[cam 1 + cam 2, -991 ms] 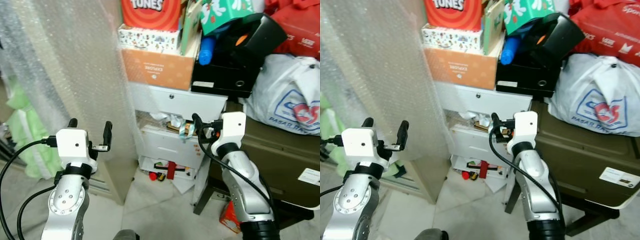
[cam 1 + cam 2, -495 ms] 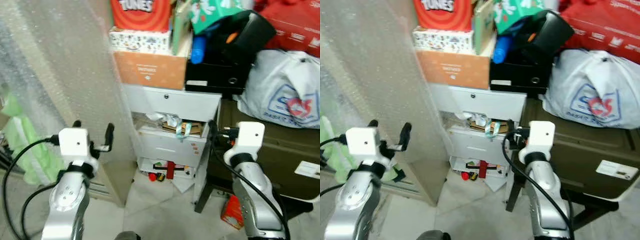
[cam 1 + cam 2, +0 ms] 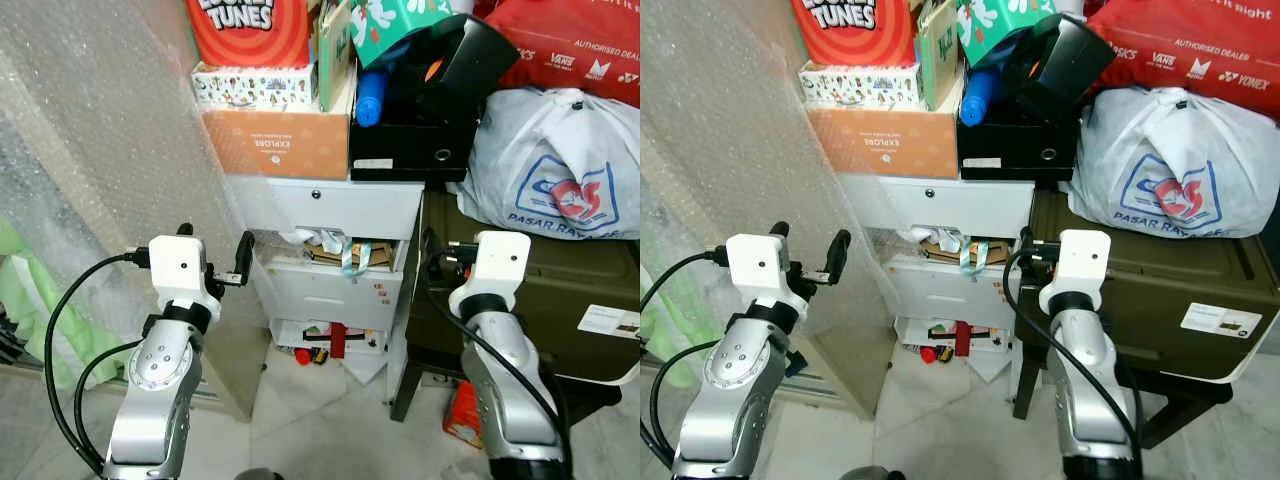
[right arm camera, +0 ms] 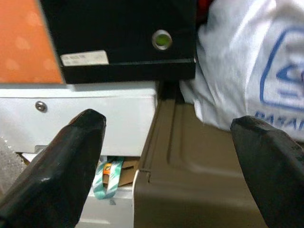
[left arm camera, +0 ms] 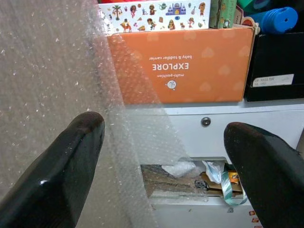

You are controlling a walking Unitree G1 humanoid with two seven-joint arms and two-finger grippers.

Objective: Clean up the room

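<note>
White drawer unit (image 3: 335, 265) before you, its middle drawer ajar and stuffed with paper scraps (image 3: 340, 250), orange box (image 3: 280, 145) on top, your left end effector (image 3: 213, 255) fingers apart left of the unit, right end effector (image 4: 166, 156) fingers apart, raised at its right edge by the olive bin (image 3: 520, 300).

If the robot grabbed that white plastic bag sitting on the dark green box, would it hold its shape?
Probably not. The white plastic bag looks soft and wrinkled, so it would likely sag and shift. It bulges as if full, so perhaps heavy. Knotted on top, it may keep its contents in.
</note>
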